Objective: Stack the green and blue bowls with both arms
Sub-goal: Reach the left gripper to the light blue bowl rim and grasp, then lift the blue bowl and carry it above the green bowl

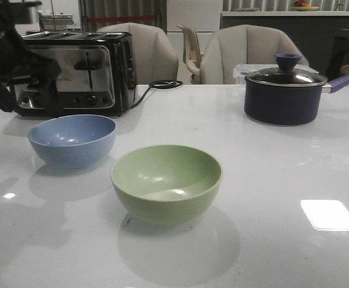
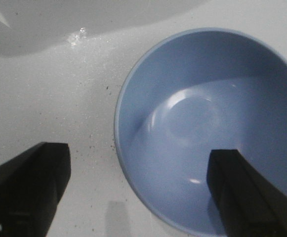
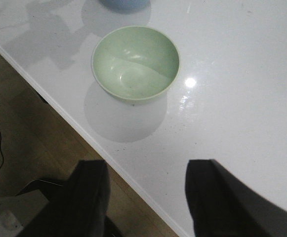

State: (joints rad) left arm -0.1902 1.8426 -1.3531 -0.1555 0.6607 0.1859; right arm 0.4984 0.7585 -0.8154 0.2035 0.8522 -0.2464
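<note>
The dusty blue bowl (image 1: 72, 140) stands upright at the left of the white table, and the sage green bowl (image 1: 166, 183) stands just right of it, nearer the front; they are apart. My left arm (image 1: 6, 66) hangs over the far left. In the left wrist view my left gripper (image 2: 139, 153) is open above the blue bowl (image 2: 207, 123), one finger over its inside and the other outside its rim. My right gripper (image 3: 146, 168) is open and empty above the table's front edge (image 3: 133, 185), short of the green bowl (image 3: 136, 64). The right arm is out of the front view.
A black-and-chrome toaster (image 1: 72, 72) stands behind the blue bowl with its cord trailing right. A dark navy lidded saucepan (image 1: 285, 96) stands at the back right. Three chairs (image 1: 246, 51) are behind the table. Wooden floor (image 3: 29, 128) lies beyond the front edge.
</note>
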